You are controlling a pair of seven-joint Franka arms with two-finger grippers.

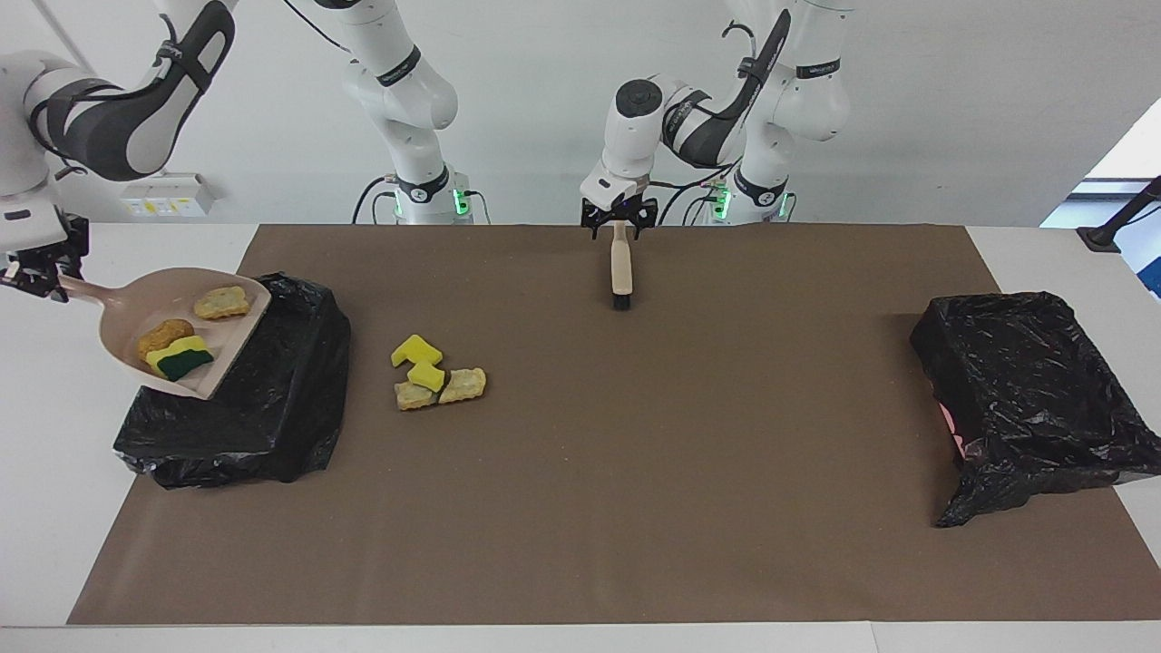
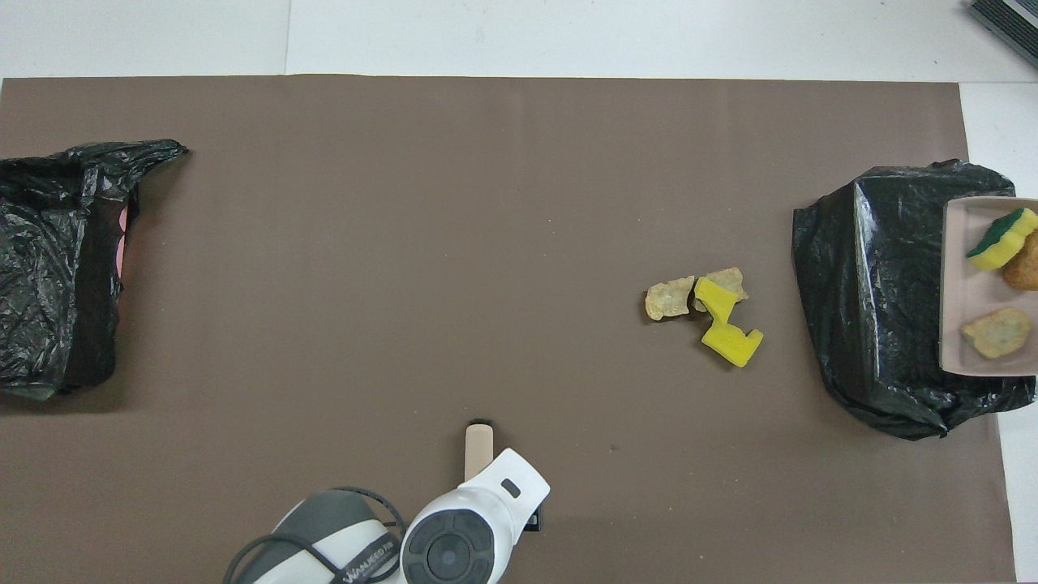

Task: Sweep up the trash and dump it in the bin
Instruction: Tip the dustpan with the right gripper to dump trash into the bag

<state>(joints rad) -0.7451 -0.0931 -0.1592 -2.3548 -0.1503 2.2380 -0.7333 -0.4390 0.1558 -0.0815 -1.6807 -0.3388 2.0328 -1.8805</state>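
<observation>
- Three pieces of trash (image 1: 181,349) lie in the dustpan (image 1: 116,319), at the left edge of the facing view. Two are tan lumps and one is a green-backed sponge. The pan is over the black-bagged bin (image 1: 272,399) and looks roughly level.
- The right gripper (image 1: 43,277) is clamped on the pan's handle. If the pan tips while its lip overhangs the bin's outer rim, pieces could land on the white table (image 1: 54,508) instead.
- Four more bits (image 1: 435,374) sit clustered on the mat just beside that bin, not yet swept. The light sponge bits may bounce off the slack bag plastic.
- The left gripper (image 1: 619,220), top centre, has its jaws spread around the brush (image 1: 620,268) handle without gripping it. The brush lies on the mat and would need regrasping.
- The brown mat (image 1: 635,508) is flat and matte and covers most of the table.
- A second bagged bin (image 1: 1025,390) stands at the right.
- The wall is plain white, with a bright window sliver at upper right.
</observation>
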